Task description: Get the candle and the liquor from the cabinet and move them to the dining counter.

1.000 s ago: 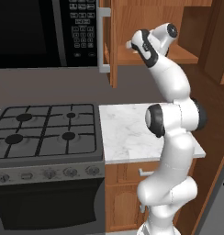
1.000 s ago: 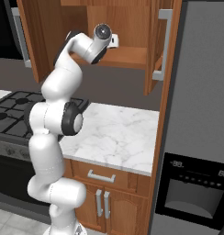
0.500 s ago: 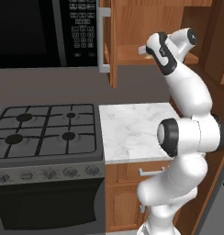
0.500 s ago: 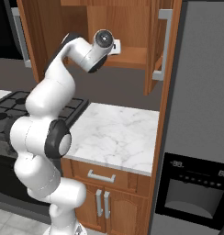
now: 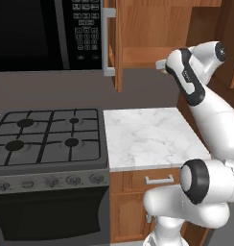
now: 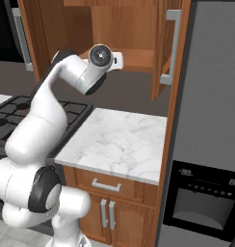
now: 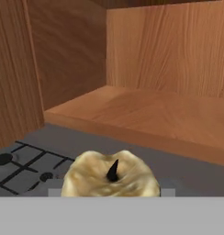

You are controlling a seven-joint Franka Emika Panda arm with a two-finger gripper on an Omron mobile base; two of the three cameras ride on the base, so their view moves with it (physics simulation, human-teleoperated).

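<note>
Pincer-wise: closed round the candle (image 7: 111, 179), as far as can be judged. Fingertips hidden behind the wax in hand view, but candle hangs in mid-air w/ nothing under it, so a grip reads as the likely state. Seen from right base view, gripper (image 6: 117, 60) sits just outside the cabinet (image 6: 138, 29), level w/ the front lip of its shelf (image 7: 146, 114), nose pointing into the opening. Candle right at the tips, dead centre, wick up and leaning a bit; long axis roughly upright, short stubby body. Beyond it: shelf edge ahead and slightly higher in hand view, stove (image 7: 22, 167) burners below and off to one side, marble slab (image 5: 147, 137) beneath the arm in left base view. Only one arm here, so no choice of hand. Probable need next: pull straight back away from the shelf lip, keep candle upright, then swing and drive off toward the dining counter. Main risk, by guess: small thing slipping in a loose pinch, or clipping the open door (image 5: 116, 43) on the swing.
</note>
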